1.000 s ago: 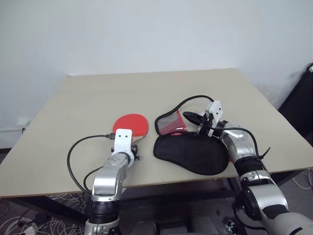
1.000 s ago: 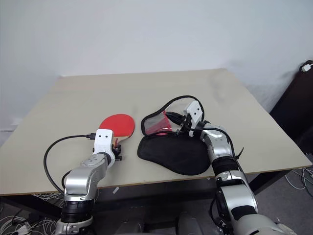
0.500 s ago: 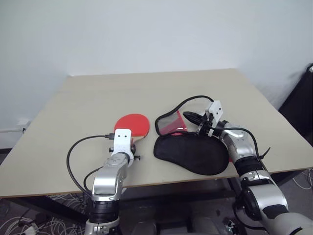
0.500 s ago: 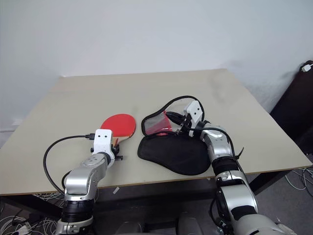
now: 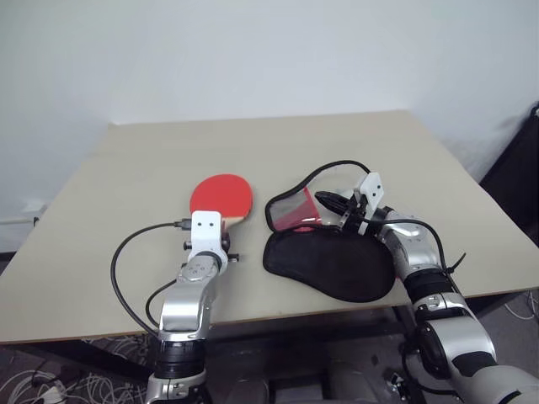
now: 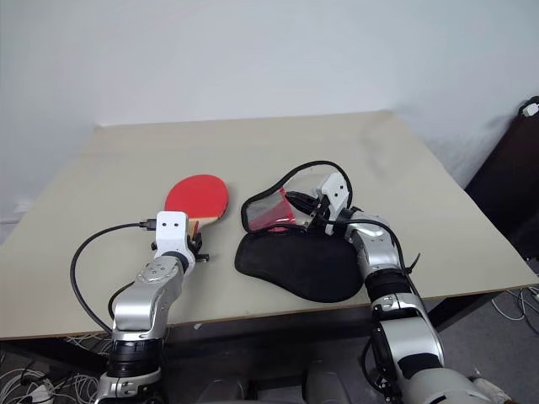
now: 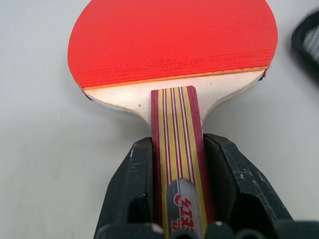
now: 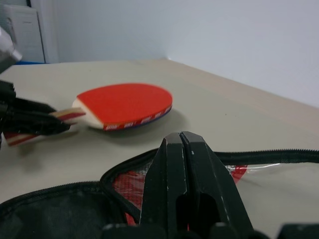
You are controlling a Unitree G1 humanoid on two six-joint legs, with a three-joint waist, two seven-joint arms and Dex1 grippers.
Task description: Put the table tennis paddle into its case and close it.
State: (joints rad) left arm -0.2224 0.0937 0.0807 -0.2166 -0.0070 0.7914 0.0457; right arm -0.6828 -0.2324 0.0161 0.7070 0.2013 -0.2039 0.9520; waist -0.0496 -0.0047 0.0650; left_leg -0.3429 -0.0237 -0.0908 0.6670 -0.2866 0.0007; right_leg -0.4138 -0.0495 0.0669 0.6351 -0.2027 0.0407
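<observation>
The table tennis paddle (image 7: 172, 45), red lettering on its handle badge, is pinched by the left end effector (image 7: 177, 191); the right end effector (image 8: 182, 174) is pressed together.

Your left gripper (image 7: 174, 149) fingers hide paddle handle (image 7: 175, 119) sides; handle's end cut off. Case (image 5: 324, 252) interior unreadable.

Light beige table (image 5: 152, 160), matte top, against a plain white wall (image 5: 253, 50). Tangle of white cables (image 5: 34, 389) on the floor under the near left edge. Dark furniture edge (image 5: 518, 168) at far right.
</observation>
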